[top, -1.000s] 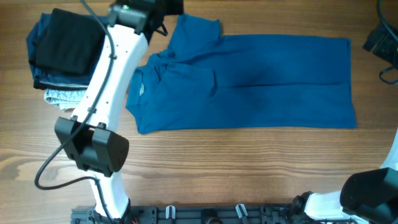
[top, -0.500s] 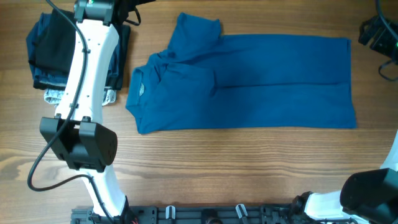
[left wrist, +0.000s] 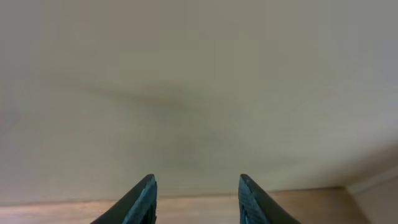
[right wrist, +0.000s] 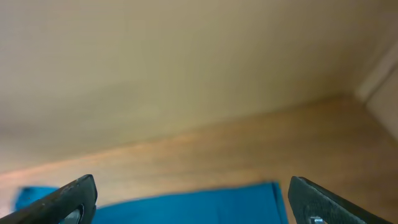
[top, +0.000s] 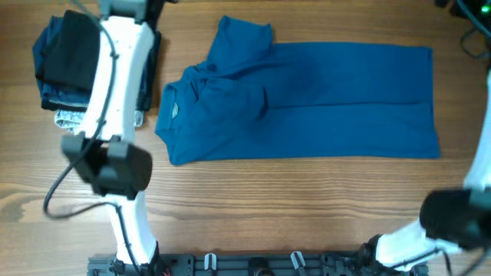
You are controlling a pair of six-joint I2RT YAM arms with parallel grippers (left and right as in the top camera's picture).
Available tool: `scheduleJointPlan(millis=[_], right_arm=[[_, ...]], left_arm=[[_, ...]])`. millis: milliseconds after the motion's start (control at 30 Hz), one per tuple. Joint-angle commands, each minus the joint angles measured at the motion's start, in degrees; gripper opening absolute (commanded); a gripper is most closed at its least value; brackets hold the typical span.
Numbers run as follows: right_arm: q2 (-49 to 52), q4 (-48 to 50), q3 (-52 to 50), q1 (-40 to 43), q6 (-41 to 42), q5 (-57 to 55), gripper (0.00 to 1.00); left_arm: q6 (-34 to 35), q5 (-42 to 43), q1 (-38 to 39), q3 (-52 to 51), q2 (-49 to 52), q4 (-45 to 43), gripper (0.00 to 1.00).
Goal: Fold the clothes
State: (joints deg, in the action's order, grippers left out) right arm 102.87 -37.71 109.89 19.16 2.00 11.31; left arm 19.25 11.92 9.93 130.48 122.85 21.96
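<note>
overhead, step in hand: the t-shirt (top: 345, 107) looks narrowed lengthwise into a long band; both arms are up and clear of it, so this reads as a pause between folds.
next move: likely tucking in the stray sleeve, then a crosswise fold, hem end over toward collar; that calls for a low pinch at the hem corners, taking every layer.
containers: none in view; everything lies bare on the wood.
worktop (top: 307, 207): pale wood, carrying the t-shirt at its middle.
t-shirt: medium blue, flat, collar at its left end, hem at its right; nothing grips it.
left arm (top: 115, 84): left of the t-shirt, passing over the pile, wrist beyond the far edge of the frame.
right arm (top: 449, 222): off the t-shirt's hem end, reaching up to the far right corner of the frame.
pile (top: 65, 61): folded garments just left of the t-shirt's collar, black on top.
left jaws: apart, nothing between, facing a bare wall.
right jaws: spread wide, empty, blue cloth below them.
sleeve (top: 245, 34): pokes past the t-shirt's far edge, near the collar.
label (top: 173, 112): small, inside the neck.
</note>
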Motion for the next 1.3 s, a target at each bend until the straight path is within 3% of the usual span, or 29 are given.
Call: scheduleJointPlan(millis=[0, 300, 733, 867, 1267], right_arm=[[9.7, -1.0, -0.2, 0.0, -2.0, -6.4, 0.99], [24.7, 2.3, -0.2, 0.0, -5.1, -14.9, 0.99], [33.9, 9.0, -0.3, 0.9, -5.7, -19.5, 0.99], [34.6, 11.9, -0.3, 2.0, -4.7, -18.7, 0.91], [39.3, 16.8, -0.3, 4.0, -3.4, -11.3, 0.9]], left_arm=[[2.3, 1.2, 1.2, 0.1, 9.0, -1.5, 0.43], [2.2, 1.6, 1.6, 0.1, 21.4, -8.6, 0.46], [-2.8, 1.6, 2.7, 0.1, 24.6, -6.9, 0.47], [-4.3, 1.5, 3.1, 0.1, 24.6, -5.1, 0.47], [-5.6, 0.2, 3.3, 0.1, 24.6, -4.3, 0.49]])
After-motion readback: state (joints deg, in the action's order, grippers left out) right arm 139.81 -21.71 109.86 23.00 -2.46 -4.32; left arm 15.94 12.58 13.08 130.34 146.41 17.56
